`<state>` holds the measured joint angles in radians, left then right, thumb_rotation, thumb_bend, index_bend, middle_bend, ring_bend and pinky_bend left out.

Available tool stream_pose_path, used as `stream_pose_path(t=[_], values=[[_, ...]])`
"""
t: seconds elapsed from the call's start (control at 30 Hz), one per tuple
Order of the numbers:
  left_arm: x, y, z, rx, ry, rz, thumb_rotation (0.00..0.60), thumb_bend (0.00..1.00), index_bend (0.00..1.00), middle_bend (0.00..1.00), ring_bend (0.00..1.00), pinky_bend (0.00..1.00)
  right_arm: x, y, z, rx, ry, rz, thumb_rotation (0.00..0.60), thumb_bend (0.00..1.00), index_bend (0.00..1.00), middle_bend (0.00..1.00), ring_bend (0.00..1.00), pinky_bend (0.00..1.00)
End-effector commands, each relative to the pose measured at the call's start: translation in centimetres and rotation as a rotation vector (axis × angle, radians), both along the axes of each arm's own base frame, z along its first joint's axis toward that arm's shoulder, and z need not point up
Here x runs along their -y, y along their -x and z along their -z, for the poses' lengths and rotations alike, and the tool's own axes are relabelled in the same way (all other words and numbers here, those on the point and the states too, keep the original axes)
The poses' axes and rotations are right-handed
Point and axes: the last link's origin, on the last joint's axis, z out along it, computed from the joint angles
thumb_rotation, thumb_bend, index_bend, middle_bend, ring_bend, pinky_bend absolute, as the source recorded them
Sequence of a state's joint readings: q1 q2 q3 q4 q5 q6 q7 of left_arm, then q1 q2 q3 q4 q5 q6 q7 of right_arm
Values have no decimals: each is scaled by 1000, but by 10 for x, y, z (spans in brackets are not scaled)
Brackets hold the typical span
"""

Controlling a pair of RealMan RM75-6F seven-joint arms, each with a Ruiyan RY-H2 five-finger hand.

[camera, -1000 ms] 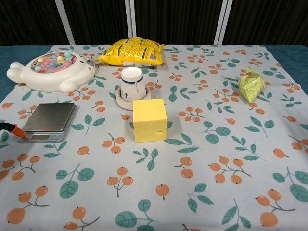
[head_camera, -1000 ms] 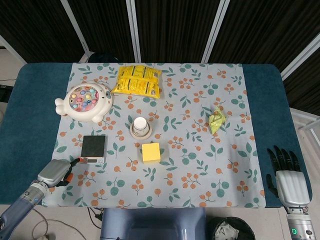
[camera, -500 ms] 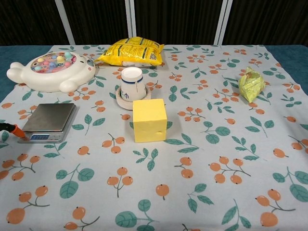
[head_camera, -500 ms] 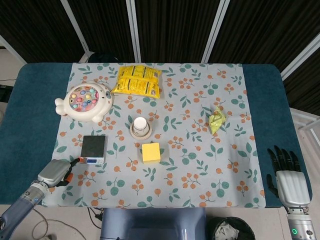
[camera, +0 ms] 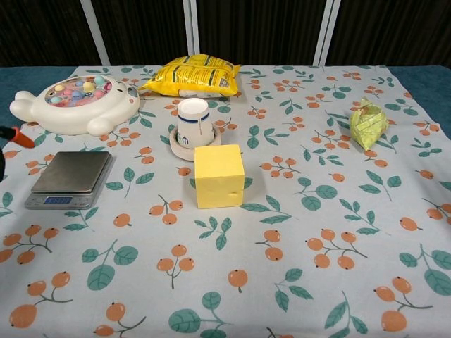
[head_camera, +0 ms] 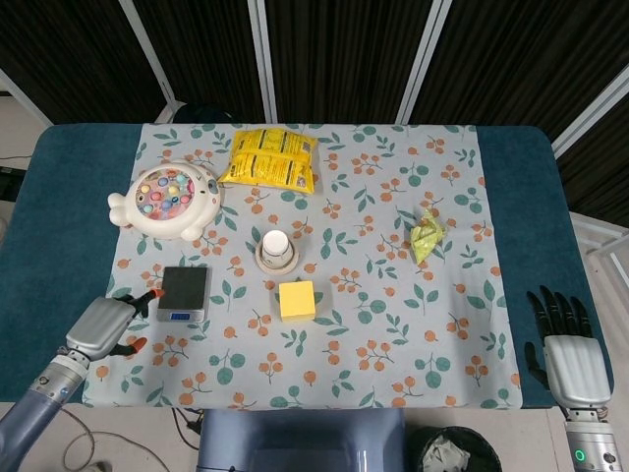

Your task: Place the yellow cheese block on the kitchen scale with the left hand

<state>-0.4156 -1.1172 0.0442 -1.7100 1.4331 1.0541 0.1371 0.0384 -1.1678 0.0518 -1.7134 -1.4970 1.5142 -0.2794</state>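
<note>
The yellow cheese block [head_camera: 297,299] sits on the floral cloth near the table's middle, just in front of an upturned paper cup [head_camera: 277,248]; the chest view shows the block [camera: 219,176] upright and untouched. The small kitchen scale [head_camera: 184,292] lies to its left with a bare grey platform [camera: 70,172] and a lit blue display. My left hand [head_camera: 102,325] hovers just left of the scale, fingers apart, holding nothing; only an orange fingertip [camera: 17,136] shows at the chest view's left edge. My right hand [head_camera: 568,356] hovers off the cloth at the front right, fingers spread and empty.
A white fishing-game toy [head_camera: 165,199] stands behind the scale. A yellow snack bag [head_camera: 269,158] lies at the back centre, and a green crumpled wrapper [head_camera: 427,236] sits to the right. The blue table [head_camera: 59,226] borders the cloth on both sides.
My left hand has drawn back from the scale's front left corner and risen. The scale's display has lit up blue. The cheese block and my right hand have stayed put.
</note>
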Motion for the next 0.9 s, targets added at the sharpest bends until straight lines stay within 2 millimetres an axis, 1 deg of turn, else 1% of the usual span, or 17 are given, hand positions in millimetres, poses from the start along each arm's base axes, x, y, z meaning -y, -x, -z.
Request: stream_pose_path(t=[0.03, 0.23, 0.3, 0.47, 0.57, 0.9], values=[[-9, -26, -9, 6, -51, 39, 600, 95, 92, 167, 79, 275, 0, 0, 0, 2, 0, 0, 600, 582, 0, 0, 0, 0], [-33, -80, 1, 53, -85, 105, 600, 56, 83, 139, 64, 260, 0, 0, -2, 6, 4, -2, 600, 582, 0, 0, 0, 0], [-40, -99, 9, 47, -100, 124, 600, 44, 81, 134, 64, 257, 0, 0, -2, 7, 5, 0, 600, 582, 0, 0, 0, 0], [-50, -131, 32, 66, -63, 111, 600, 42, 80, 131, 64, 249, 0, 0, -3, 7, 5, 1, 600, 582, 0, 0, 0, 0], [-55, -143, 45, 64, -26, 90, 600, 43, 81, 131, 64, 250, 1, 1, -2, 6, 5, 3, 600, 583, 0, 0, 0, 0], [-64, -170, 78, 62, 53, 59, 600, 42, 86, 136, 64, 250, 1, 0, 0, 1, 1, 3, 600, 583, 0, 0, 0, 0]])
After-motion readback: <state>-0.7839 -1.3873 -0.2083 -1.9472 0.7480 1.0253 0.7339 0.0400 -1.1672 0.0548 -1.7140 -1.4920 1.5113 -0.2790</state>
